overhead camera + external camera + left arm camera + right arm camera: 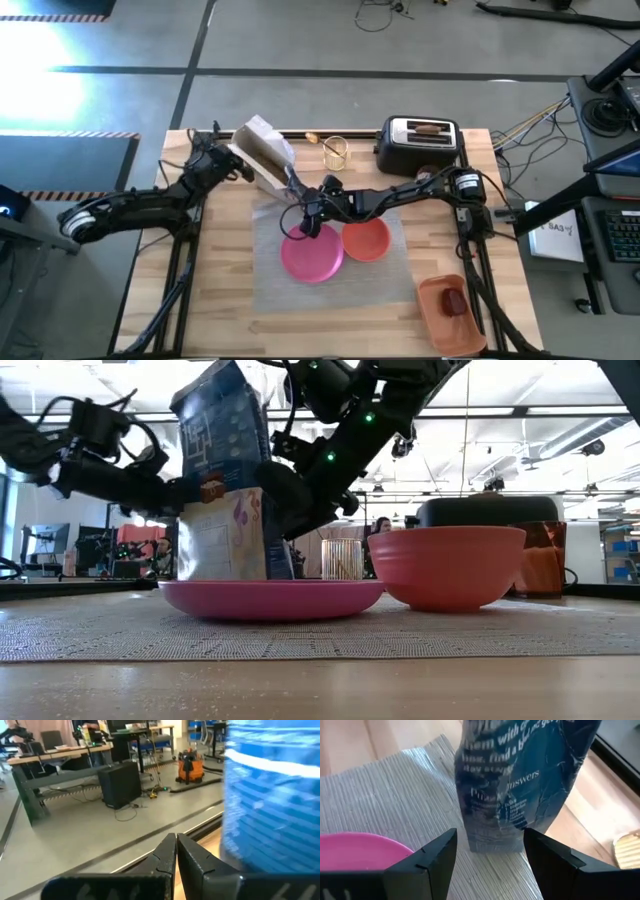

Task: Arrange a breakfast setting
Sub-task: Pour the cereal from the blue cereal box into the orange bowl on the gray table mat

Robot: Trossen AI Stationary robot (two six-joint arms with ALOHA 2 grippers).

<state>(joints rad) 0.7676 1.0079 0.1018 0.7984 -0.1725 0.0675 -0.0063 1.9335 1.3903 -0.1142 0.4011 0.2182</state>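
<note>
A blue cereal box (pixel 265 152) stands tilted with its bottom on the far left corner of the grey placemat (pixel 395 275); it also shows in the low view (pixel 225 480). My left gripper (pixel 176 840) is shut at the box's left side (pixel 238 168). My right gripper (pixel 490 855) is open and empty, its fingers short of the box's lower end (pixel 495 840), above the pink plate's edge (pixel 355 847). The pink plate (pixel 312 256) and the orange bowl (pixel 366 240) sit on the placemat. A brown toast slice (pixel 430 127) sits in the toaster. A red apple (pixel 455 301) lies in the orange tray. My left gripper's shut fingers (pixel 200 865) stand close beside the box's blue side (pixel 260 820), coming level from the table's left. I cannot tell whether they touch it.
The black-and-silver toaster (pixel 418 148) stands at the far edge, with a small cup (pixel 335 151) to its left. The orange tray (pixel 452 312) is at the near right corner. Bare wood shows at the near left.
</note>
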